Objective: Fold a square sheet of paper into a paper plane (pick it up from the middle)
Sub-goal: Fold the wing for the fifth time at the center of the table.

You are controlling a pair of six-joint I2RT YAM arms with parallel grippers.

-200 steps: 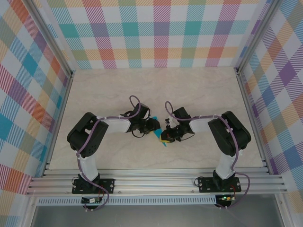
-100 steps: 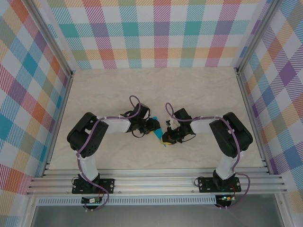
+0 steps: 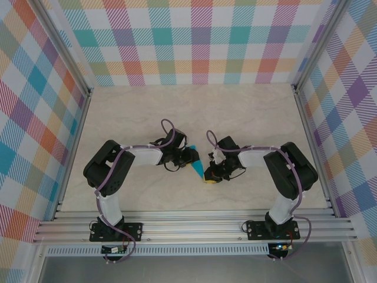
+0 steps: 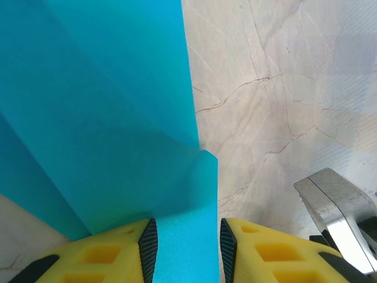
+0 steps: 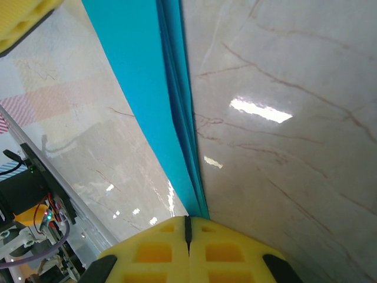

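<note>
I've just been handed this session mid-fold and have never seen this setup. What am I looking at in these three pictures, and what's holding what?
These are two robot arms bolted at the near edge of a marbled table. The overhead picture looks down from behind them: left arm on the left, right arm on the right, meeting in the middle over a partly folded teal paper. The other two pictures come from cameras on the wrists, so the yellow fingers at the bottom are each arm's own. The right gripper is shut on the paper's layered edge. The left gripper has its fingers apart, with the paper lying across the gap.
</note>
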